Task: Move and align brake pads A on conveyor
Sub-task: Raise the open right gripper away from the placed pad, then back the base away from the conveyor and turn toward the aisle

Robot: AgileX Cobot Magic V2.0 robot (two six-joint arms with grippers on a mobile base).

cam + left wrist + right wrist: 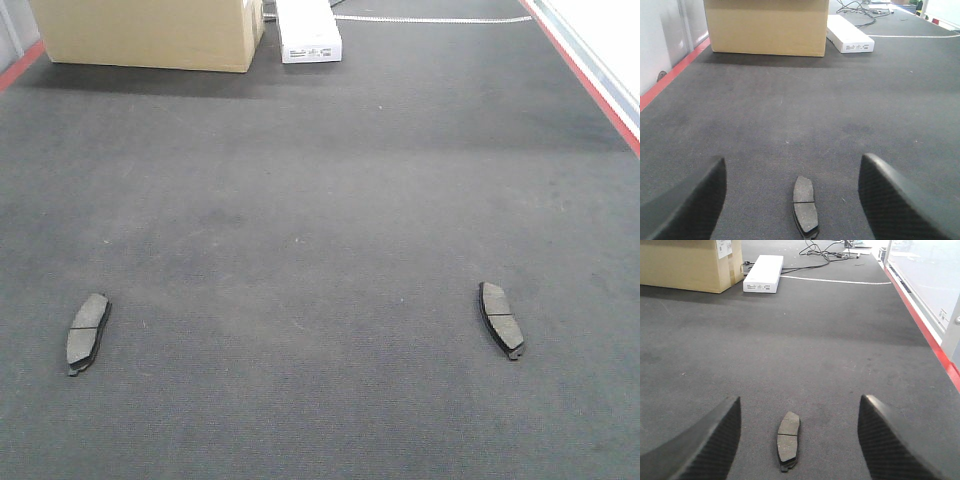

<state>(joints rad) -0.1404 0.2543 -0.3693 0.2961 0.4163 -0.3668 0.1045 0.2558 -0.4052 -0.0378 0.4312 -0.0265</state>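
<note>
Short of the tan cardboard box, the left tool and right tool gape wide, each facing a flat dark-grey brake pad on the charcoal felt conveyor.

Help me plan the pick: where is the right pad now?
The right pad lies on the conveyor at the front view's lower right, far from the left pad; the right wrist view shows it ahead of the open right gripper.

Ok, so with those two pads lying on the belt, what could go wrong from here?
The left pad and right pad lie flat and thin on the belt, so a grasp may scrape it or slip over them. In the wrist views each lies nearly in line with its open hand, left hand and right hand, but closing could twist it off line.
</note>
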